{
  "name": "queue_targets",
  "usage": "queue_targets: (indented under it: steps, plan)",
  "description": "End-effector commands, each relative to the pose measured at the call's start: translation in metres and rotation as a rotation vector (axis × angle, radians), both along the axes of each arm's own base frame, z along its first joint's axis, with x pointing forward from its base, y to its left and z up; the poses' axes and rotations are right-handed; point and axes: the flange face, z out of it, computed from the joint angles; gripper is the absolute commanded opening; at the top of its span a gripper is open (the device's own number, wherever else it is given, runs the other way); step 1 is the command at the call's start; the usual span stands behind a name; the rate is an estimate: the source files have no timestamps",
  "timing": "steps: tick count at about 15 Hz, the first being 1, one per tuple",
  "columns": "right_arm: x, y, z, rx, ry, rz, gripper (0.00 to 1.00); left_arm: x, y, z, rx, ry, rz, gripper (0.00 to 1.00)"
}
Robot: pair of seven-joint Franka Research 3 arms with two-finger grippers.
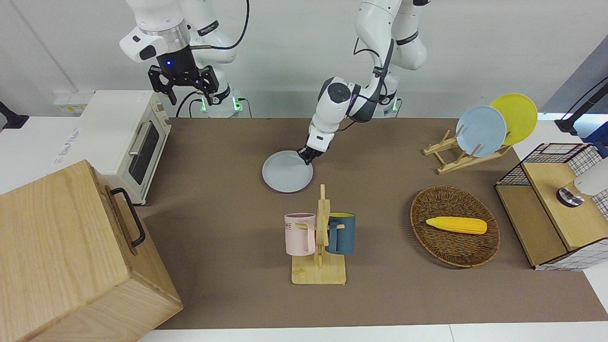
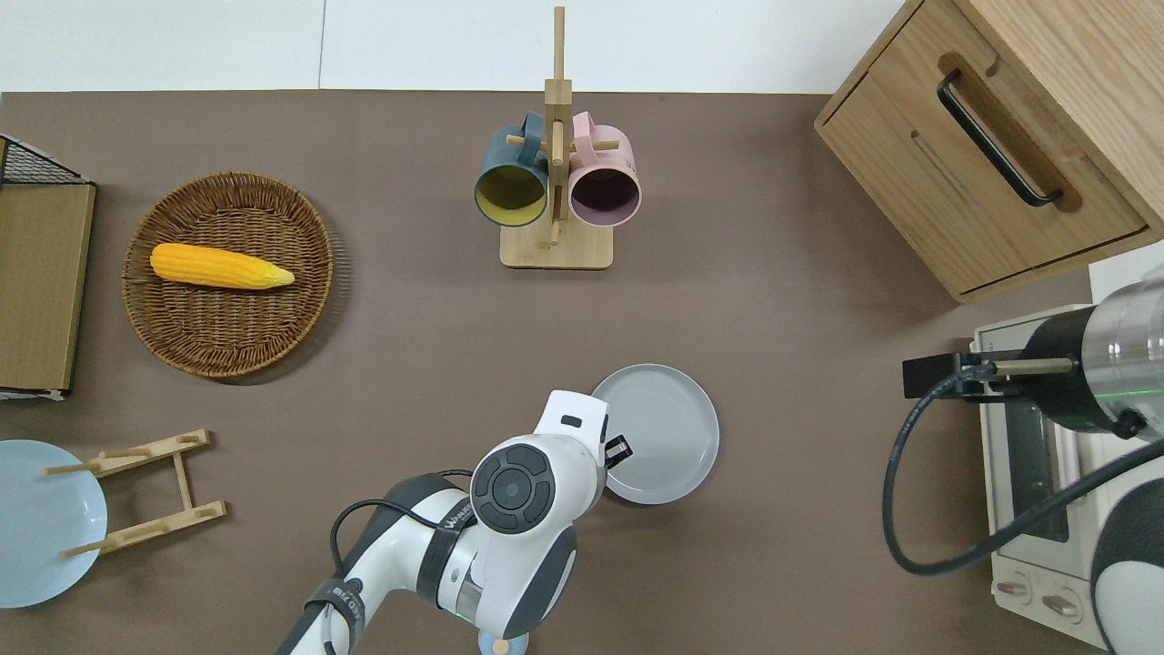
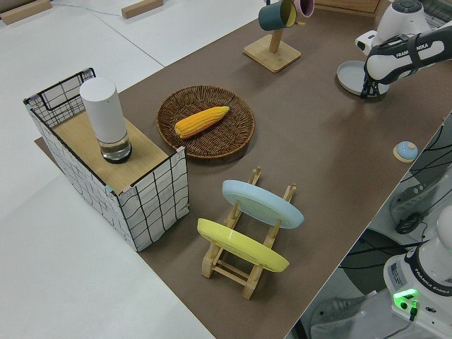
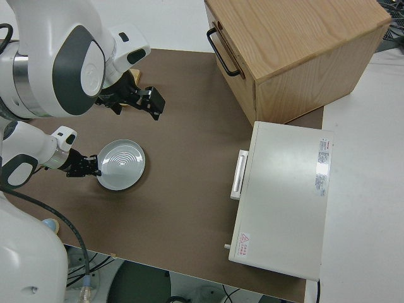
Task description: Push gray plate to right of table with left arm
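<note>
A: Where is the gray plate [image 2: 662, 433] against the left tool [image 2: 615, 450]?

B: In the overhead view the tool sits at the plate's nine o'clock, low at the rim on the edge toward the left arm's end of the desk [image 2: 773, 300]. The front view puts the tool [image 1: 305, 156] at about two o'clock on the plate [image 1: 287, 171], down at the rim.

A: Is the tool touching it?

B: It looks pressed to the rim, and the right side view has the tool [image 4: 90, 167] right at the plate's edge [image 4: 122, 165]. The fingers are together; the wrist covers them from above.

A: And where does the plate lie on the desk?

B: Flat, near the middle, nearer to the robots than the mug rack [image 2: 556, 173], which stands at its eleven o'clock in the overhead view. The toaster oven [image 2: 1028, 455] is at its three o'clock, well apart.

A: What else is hard to make out?

B: The left arm [image 2: 509, 509] hides part of the plate's rim from above. In the left side view the plate [image 3: 350, 75] is half covered by the arm. The right arm is parked, and its tool [image 1: 183, 83] shows fingers standing apart.
</note>
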Motion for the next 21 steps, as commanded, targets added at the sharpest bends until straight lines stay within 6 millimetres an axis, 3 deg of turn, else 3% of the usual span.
queue_targets:
  steps: [1, 6, 7, 11, 13, 17, 21]
  plan:
    - [-0.008, -0.001, 0.000, 0.009, 0.003, -0.022, 0.996, 0.004, -0.014, -0.009, -0.004, 0.008, 0.050, 0.03]
    - [-0.008, 0.000, 0.000, 0.009, 0.003, -0.021, 0.996, 0.005, -0.010, -0.008, -0.004, 0.010, 0.044, 0.68]
    - [-0.008, 0.000, 0.000, 0.009, 0.003, -0.021, 0.996, 0.007, -0.008, -0.008, -0.006, 0.011, 0.055, 0.75]
    - [-0.008, 0.000, 0.000, 0.009, 0.003, -0.022, 0.996, 0.012, -0.001, 0.008, -0.019, 0.014, 0.061, 0.94]
    - [-0.008, 0.000, 0.000, 0.009, 0.003, -0.021, 0.996, 0.015, 0.008, 0.020, -0.012, 0.035, 0.057, 0.97]
    - [-0.008, 0.000, 0.000, 0.009, 0.003, -0.021, 0.996, 0.031, 0.051, 0.050, 0.013, 0.080, 0.001, 0.98]
    - [-0.008, 0.000, 0.000, 0.009, 0.003, -0.021, 0.996, 0.060, 0.117, 0.077, 0.015, 0.121, -0.066, 0.98]
